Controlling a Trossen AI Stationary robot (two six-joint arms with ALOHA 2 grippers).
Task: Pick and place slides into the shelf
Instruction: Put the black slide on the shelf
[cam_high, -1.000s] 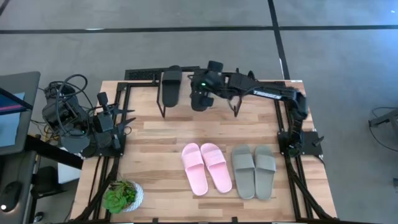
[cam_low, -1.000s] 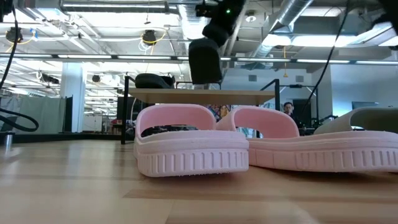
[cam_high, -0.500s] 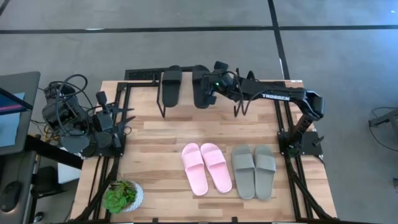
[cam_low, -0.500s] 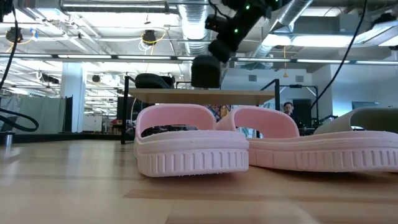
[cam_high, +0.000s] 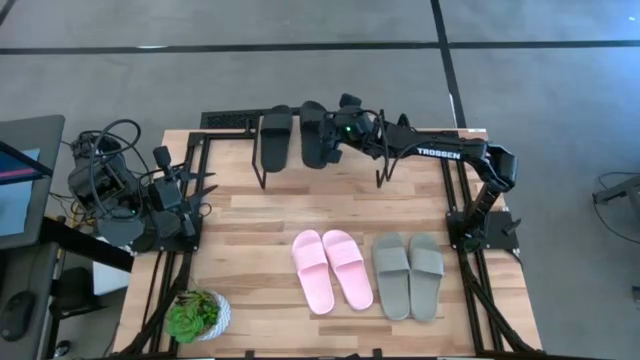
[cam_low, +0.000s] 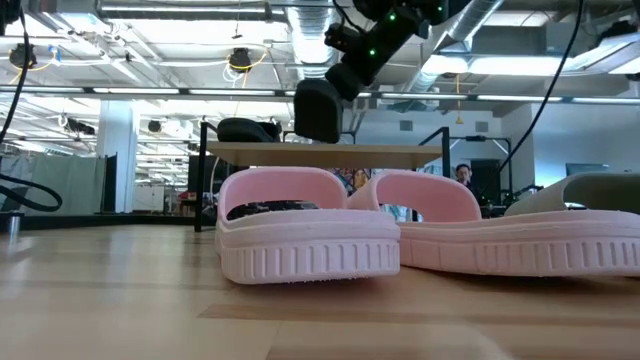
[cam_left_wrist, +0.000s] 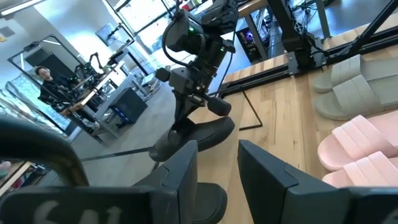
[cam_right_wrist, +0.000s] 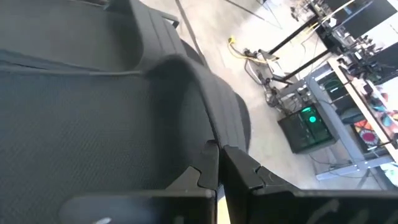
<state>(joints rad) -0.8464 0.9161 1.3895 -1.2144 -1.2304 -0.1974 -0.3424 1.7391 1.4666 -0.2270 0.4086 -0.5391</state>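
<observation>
Black slide (cam_high: 314, 133): I carry it in my right hand (cam_high: 336, 138), fingers clenched on its edge, over the shelf (cam_high: 385, 148) at the far side of the counter (cam_high: 250, 230), just beside its mate (cam_high: 276, 136), which already lies on the plank.
Step in hand: placing the second black slide; in the low view it hangs just above the plank (cam_low: 310, 152), not yet resting on it, as far as I can judge.
Next move: I would lower it flat beside the mate, then let go.
Left hand (cam_high: 181, 180): parked at the counter's left edge, fingers apart, holding nothing.
Pink pair (cam_high: 332, 268): near the counter's middle, side by side, waiting.
Grey-green pair (cam_high: 408, 274): just right of the pink, waiting.
Materials: slides look matte and rubbery, with wide arched straps and ribbed sole edges; the black one's footbed is finely pebbled (cam_right_wrist: 81, 124). Shelf is pale wood on thin black legs.
</observation>
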